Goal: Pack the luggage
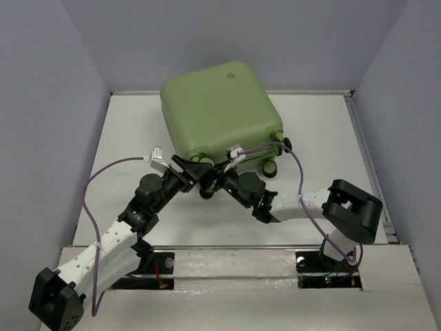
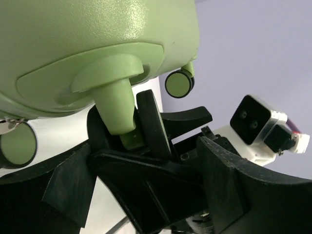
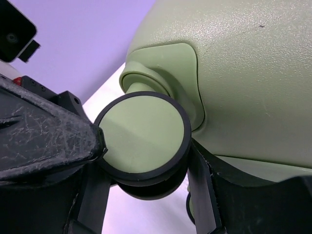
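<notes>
**Luggage (image 1: pixel 220 114) grabbed by a wheel: slip risk at the corner**

Trouble first. The right gripper (image 3: pixel 146 151) is on a wheel (image 3: pixel 141 131) that is round, smooth-rimmed and on a swivel. I'd say any tug could spin it or pop it out of the jaws. Both arms are crowded nose to nose at the near-left corner of the luggage. A careless move there could knock fingers together, or simply skid the closed shell across the table (image 1: pixel 124 138).

Now the grips. The right jaws are partly closed, with a finger pressed on each side of that wheel, as far as I can see. The left gripper (image 2: pixel 141 156) is spread wide, straddling a caster stem (image 2: pixel 114 105) with nothing pinched. Whether it touches, I can't tell. The luggage lies flat at the far middle of the table, wheels facing the arms.
</notes>
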Controlling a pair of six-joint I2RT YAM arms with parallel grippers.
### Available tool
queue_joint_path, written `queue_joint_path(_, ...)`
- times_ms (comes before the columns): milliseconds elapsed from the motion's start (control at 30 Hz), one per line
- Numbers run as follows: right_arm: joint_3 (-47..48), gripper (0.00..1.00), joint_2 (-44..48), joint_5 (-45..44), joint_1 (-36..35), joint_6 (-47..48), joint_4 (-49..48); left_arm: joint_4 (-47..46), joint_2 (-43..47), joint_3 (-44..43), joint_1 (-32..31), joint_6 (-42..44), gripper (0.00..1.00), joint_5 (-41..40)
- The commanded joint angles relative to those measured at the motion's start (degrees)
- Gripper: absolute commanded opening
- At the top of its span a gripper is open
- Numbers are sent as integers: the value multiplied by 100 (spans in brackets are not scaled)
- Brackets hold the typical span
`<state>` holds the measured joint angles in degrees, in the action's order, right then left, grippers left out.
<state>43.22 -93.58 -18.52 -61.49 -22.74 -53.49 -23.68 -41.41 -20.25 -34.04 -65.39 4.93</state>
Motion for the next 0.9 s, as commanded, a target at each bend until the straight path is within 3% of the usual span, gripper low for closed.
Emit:
queue_joint_path(0, 152, 13, 234, -451, 59, -11, -471, 659, 650, -330, -120, 762, 87, -148)
queue_joint_path(67, 178, 12, 349, -442, 59, 42, -276, 1624, 1186, -304, -120, 1080, 85, -947)
queue_joint_path(133, 178, 11, 489, -450, 59, 121, -91, 1997, 1906, -34, -120, 1185, 82, -1520)
queue_joint_path(233, 318, 10, 516, -336, 59, 209, 225, 2350, 2584, 257, -120, 1239, 71, -1873)
queue_joint_path(267, 353, 10, 516, -258, 59, 217, 269, 2351, 2637, 467, -120, 1247, 62, -1838)
queue_joint_path(333, 397, 8, 542, -178, 59, 200, 357, 1992, 2428, 784, -120, 1195, 54, -1689)
queue_joint_path(467, 538, 8, 543, -134, 59, 270, 594, 1315, 1585, 1110, -146, 1405, 50, -1591)
queue_joint_path(667, 617, 8, 507, -2, 59, 262, 700, -161, 608, 997, -296, 2143, 53, -1890)
queue_joint_path(867, 661, 8, 437, 68, 59, 270, 691, -680, 28, 794, -427, 2680, 56, -1899)
